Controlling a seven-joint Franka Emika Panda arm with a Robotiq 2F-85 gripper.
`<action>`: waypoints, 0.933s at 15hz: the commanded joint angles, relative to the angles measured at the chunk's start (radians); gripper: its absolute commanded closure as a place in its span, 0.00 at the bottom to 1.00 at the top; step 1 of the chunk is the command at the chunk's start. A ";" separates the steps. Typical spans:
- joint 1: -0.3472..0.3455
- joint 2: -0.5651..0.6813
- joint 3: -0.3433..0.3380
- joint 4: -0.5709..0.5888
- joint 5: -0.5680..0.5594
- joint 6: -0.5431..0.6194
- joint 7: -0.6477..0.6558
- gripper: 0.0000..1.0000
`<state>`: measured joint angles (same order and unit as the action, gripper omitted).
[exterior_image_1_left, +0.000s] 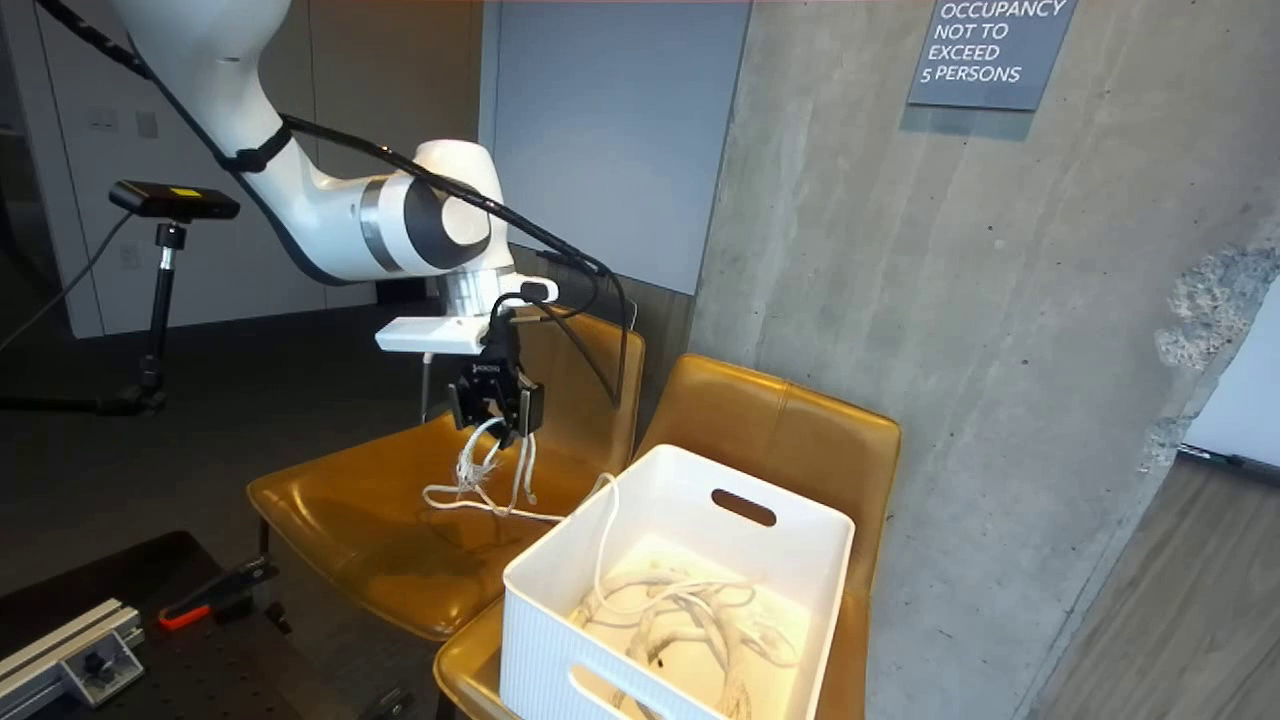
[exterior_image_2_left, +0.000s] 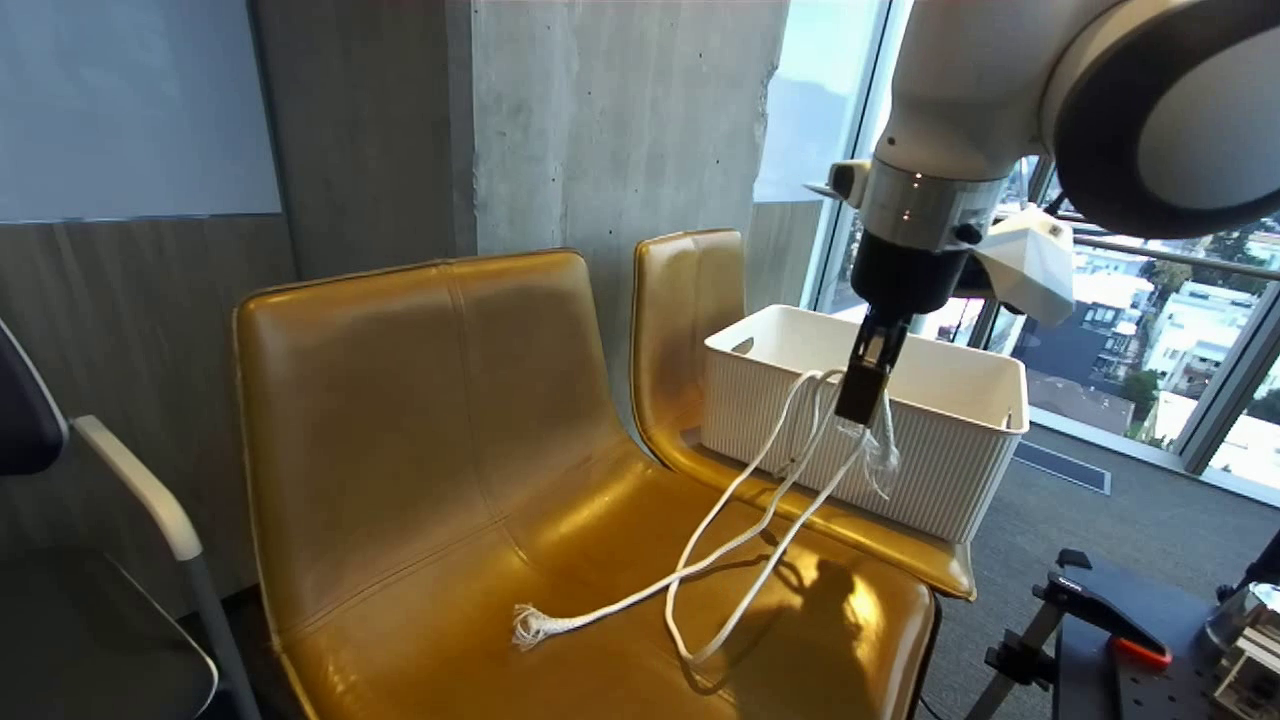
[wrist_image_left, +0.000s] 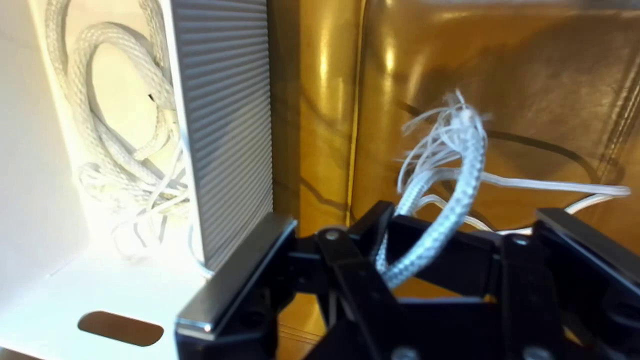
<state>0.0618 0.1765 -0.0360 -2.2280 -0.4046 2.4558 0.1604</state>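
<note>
Grips the rope between jaws drawn in close on the braid, leaving little gap, judging by the wrist view. Holds it just beside the bin, by the ribbed wall, and above the surface, a chair seat next to the bin.

Hold the pinch firm and move slowly, so as to avoid jerking the slack or scraping the bin. Mind the strand draped over the bin's rim and down toward the coils inside; cannot tell whether joined to the held length, so best treat as joined and never pull taut. Guard, too, against snagging the frayed tuft on the bin's rim.

Has no single long axis, being doubled and slack. In the wrist view, arcs out from the jaws roughly parallel to the bin's wall, leaning slightly away, then curls the tuft's fibres back toward the bin. In an exterior view, slants down and away from the bin in several strands, turning sharply at a bend. Shows a second frayed tip, well apart from the bin and pointing away from it. Touches the surface there.
</note>
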 joint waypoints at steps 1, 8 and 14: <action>0.028 -0.083 0.044 -0.153 -0.007 0.151 -0.014 1.00; 0.137 0.021 0.120 -0.041 -0.043 0.216 0.009 1.00; 0.143 0.088 0.091 0.081 -0.061 0.196 -0.019 0.75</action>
<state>0.2039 0.2274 0.0696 -2.2094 -0.4570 2.6598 0.1613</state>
